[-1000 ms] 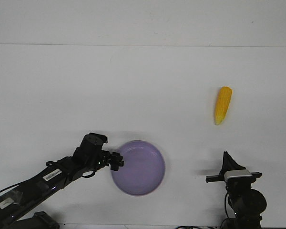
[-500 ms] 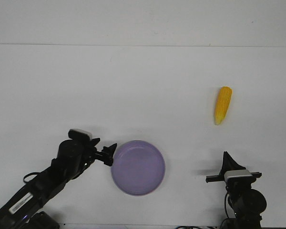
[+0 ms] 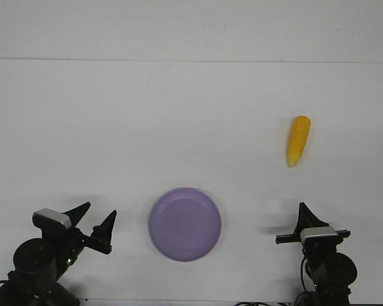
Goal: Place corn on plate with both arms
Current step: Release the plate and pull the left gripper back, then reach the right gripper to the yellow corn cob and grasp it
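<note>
The corn [image 3: 299, 140] lies on the white table [image 3: 179, 115], far over on the right side and well back from the robot. Its broad orange end points away from the robot and its paler tip points back toward it, the cob tilted slightly. Nothing touches it.

The plate [image 3: 185, 224] sits flat near the front edge of the table, about midway between the two arms, and nothing lies in it. It is well apart from the corn, which rests further back and to the right.

The left gripper [image 3: 94, 219] stands at the front left corner, just left of the plate but clear of its rim. Its two pointed black fingers [image 3: 106, 224] are spread apart with bare table showing between them, and they hold nothing. A small grey-white camera block [image 3: 51, 218] sits on the wrist behind them.

The right gripper [image 3: 304, 215] is at the front right corner (seen broadside, its two fingers meeting in one point). Its fingers are shut together, with nothing between them. It is near the table edge, well short of the corn.
</note>
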Robot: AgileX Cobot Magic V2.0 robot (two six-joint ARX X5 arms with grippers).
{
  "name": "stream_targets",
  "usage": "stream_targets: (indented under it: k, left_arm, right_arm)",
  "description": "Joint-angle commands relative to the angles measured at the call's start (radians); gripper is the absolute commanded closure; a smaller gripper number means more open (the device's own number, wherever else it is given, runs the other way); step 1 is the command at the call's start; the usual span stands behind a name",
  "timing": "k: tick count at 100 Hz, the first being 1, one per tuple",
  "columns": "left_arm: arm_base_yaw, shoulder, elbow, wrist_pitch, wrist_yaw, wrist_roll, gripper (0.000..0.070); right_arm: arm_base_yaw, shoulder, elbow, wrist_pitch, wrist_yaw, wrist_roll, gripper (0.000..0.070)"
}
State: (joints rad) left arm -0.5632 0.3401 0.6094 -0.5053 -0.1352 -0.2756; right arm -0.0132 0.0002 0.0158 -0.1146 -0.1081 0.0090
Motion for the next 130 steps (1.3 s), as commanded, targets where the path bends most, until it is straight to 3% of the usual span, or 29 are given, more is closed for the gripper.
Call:
stream_targets:
  k: [1,5,13,30,41,49,52,57,60,63,68,84,110,130]
  left_arm:
    - [-0.005,-0.005,0.006,0.02,-0.003,0.011,0.0197]
    - [-0.005,-0.006,0.006,0.031,-0.003,0.013,0.0197]
    - [-0.005,-0.006,0.006,0.035,-0.004,0.021,0.0197]
    - [-0.005,-0.001,0.005,0.035,-0.003,0.029,0.0197]
    - [-0.005,-0.001,0.004,0.034,-0.003,0.029,0.0197]
    - [-0.005,-0.001,0.004,0.035,-0.003,0.029,0.0197]
    - [-0.005,-0.001,0.004,0.035,-0.003,0.029,0.0197]
    - [-0.005,-0.001,0.004,0.035,-0.003,0.029,0.0197]
    - [-0.005,-0.001,0.004,0.035,-0.002,0.029,0.0197]
    - [-0.005,-0.001,0.004,0.035,-0.003,0.029,0.0197]
    - [-0.005,-0.001,0.004,0.035,-0.003,0.029,0.0197]
    - [-0.005,-0.001,0.004,0.035,-0.003,0.029,0.0197]
    - [-0.005,-0.001,0.004,0.035,-0.003,0.029,0.0197]
    - [-0.005,-0.001,0.004,0.034,-0.003,0.029,0.0197]
  right_arm:
    - [0.001,0.001,-0.003,0.008,-0.009,0.193,0.0689]
    - [0.001,0.001,-0.003,0.01,-0.008,0.259,0.0689]
    - [0.001,0.001,-0.003,0.018,-0.008,0.267,0.0689]
    - [0.001,0.002,0.052,0.056,0.001,0.397,0.0696]
    - [0.001,0.069,0.198,0.031,0.091,0.392,0.0698]
    - [0.001,0.182,0.339,-0.017,0.14,0.335,0.0681]
    - [0.001,0.229,0.383,-0.029,0.138,0.31,0.0641]
    - [0.001,0.331,0.47,-0.056,0.135,0.273,0.0459]
    - [0.001,0.406,0.529,-0.083,0.135,0.256,0.0294]
    - [0.001,0.473,0.579,-0.108,0.134,0.247,0.0173]
    - [0.001,0.586,0.66,-0.16,0.134,0.234,0.0087]
    - [-0.001,0.955,0.886,-0.298,0.137,0.177,0.0085]
    - [-0.037,1.51,1.228,-0.431,0.135,0.176,0.0087]
    - [-0.053,1.81,1.435,-0.499,0.135,0.18,0.0096]
